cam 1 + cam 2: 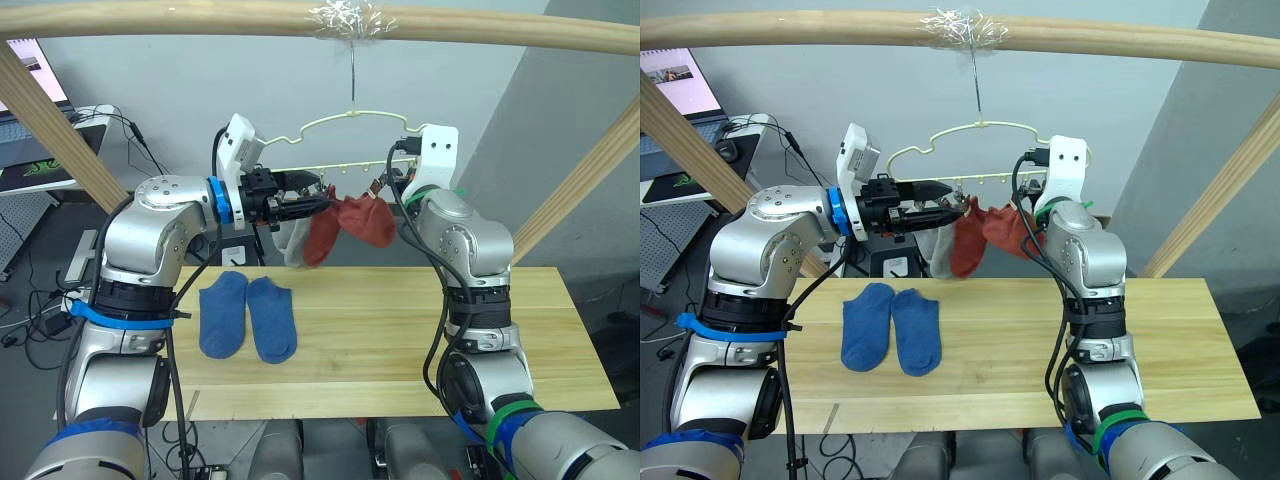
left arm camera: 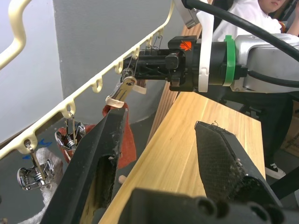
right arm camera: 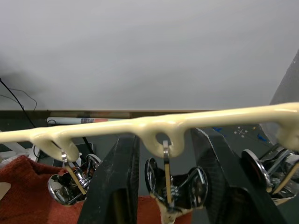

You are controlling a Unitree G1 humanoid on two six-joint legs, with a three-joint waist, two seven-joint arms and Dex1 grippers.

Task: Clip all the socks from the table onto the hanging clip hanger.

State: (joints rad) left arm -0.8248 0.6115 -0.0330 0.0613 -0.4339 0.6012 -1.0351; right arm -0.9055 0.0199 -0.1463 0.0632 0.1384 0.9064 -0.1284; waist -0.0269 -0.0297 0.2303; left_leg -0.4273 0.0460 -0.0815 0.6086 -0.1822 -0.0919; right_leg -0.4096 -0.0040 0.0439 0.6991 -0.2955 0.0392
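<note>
Our right gripper (image 3: 166, 186) straddles a clip (image 3: 168, 184) on the clip hanger (image 1: 350, 125), fingers apart around it, probably to squeeze it open. Our left gripper (image 2: 161, 154) is open and empty near the hung rust-red socks (image 1: 350, 225). Two blue socks (image 1: 248, 315) lie flat on the table (image 1: 420, 330), toes toward us, lengthwise front to back.

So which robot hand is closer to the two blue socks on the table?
Left. The left gripper is up by the clip hanger, above and just right of the blue socks. The right gripper is farther along the hanger.
</note>
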